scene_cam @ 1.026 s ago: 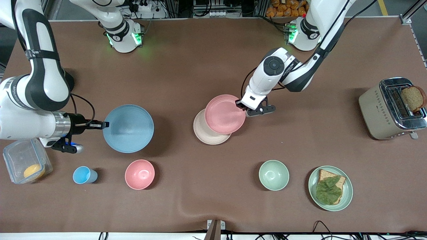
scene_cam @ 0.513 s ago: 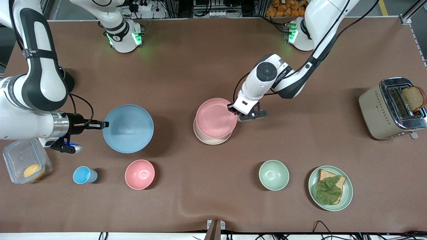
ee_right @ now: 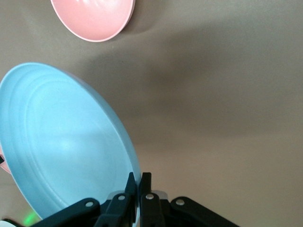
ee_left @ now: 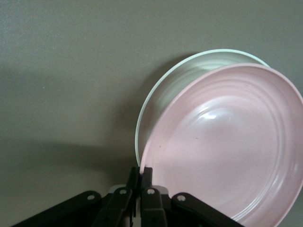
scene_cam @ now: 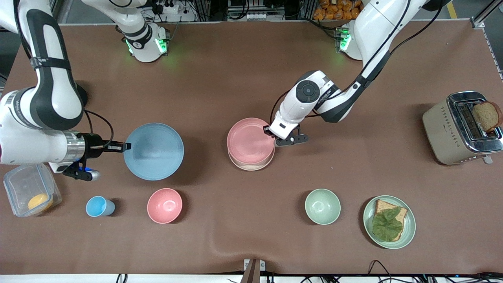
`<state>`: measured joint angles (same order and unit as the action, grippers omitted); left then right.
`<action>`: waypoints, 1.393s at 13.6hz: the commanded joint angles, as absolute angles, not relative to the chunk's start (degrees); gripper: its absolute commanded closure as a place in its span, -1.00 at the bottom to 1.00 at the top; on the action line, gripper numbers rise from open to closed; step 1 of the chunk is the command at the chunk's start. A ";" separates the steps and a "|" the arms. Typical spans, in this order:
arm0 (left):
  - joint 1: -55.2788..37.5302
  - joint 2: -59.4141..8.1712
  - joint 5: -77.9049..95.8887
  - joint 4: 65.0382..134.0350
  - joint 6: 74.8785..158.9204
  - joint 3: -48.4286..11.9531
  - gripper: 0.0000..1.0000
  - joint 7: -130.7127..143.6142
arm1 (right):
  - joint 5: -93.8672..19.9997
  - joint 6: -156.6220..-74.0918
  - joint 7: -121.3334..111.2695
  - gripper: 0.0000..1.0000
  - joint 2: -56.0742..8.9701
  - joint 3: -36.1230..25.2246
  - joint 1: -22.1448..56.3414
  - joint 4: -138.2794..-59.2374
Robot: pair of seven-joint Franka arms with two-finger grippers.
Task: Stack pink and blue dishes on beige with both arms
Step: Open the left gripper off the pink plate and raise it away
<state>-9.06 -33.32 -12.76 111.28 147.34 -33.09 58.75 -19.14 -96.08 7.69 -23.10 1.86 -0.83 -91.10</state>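
Observation:
The pink plate hangs over the beige plate in the middle of the table and covers nearly all of it. My left gripper is shut on the pink plate's rim. In the left wrist view the pink plate sits tilted over the beige plate's pale rim, pinched in my left gripper. Toward the right arm's end, my right gripper is shut on the rim of the blue plate. The right wrist view shows the blue plate tilted in my right gripper.
A pink bowl and a blue cup stand nearer the front camera than the blue plate. A clear container sits below the right arm. A green bowl, a green plate with bread and a toaster are toward the left arm's end.
My left gripper has carried the pink plate toward the right arm's end until it covers the beige plate. The right gripper and blue plate have shifted slightly toward the middle.

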 commanded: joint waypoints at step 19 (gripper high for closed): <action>-10.20 -37.27 -16.08 107.14 147.48 -31.55 -0.99 61.44 | -20.39 -97.21 16.00 1.00 -22.85 1.58 4.30 -90.88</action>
